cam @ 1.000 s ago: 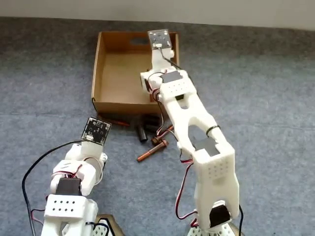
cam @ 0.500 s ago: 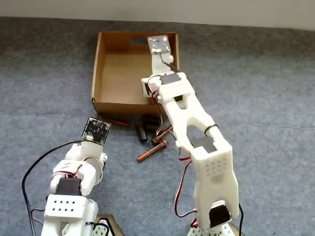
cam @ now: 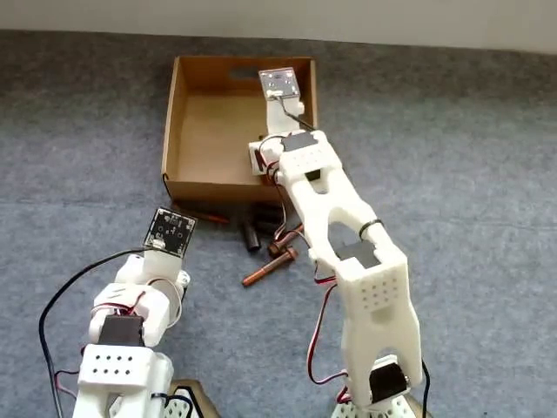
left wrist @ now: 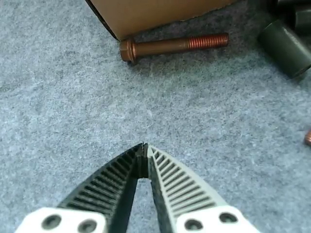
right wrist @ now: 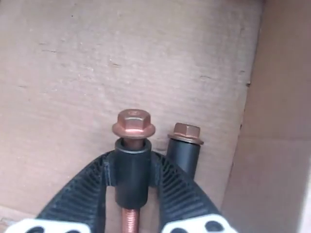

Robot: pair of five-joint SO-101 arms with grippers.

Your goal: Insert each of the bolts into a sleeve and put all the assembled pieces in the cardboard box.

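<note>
My right gripper (right wrist: 131,170) is shut on an assembled piece, a copper bolt (right wrist: 133,124) standing in a black sleeve (right wrist: 131,177), held just above the floor of the cardboard box (right wrist: 87,58). A second assembled piece (right wrist: 185,148) lies beside it, close to the box wall (right wrist: 284,126). My left gripper (left wrist: 144,151) is shut with nothing in it, low over the carpet. A loose copper bolt (left wrist: 172,45) lies ahead of it by the box corner (left wrist: 146,12). In the high view the right arm (cam: 335,218) stretches into the box (cam: 213,113).
On the carpet in front of the box lie loose black sleeves (cam: 250,233) and copper bolts (cam: 268,268), partly under the right arm. One dark sleeve (left wrist: 284,46) lies near the left gripper. Grey carpet (cam: 452,174) is open on both sides.
The right arm's wrist has moved lower inside the box, still holding the piece. The left arm has not moved.
</note>
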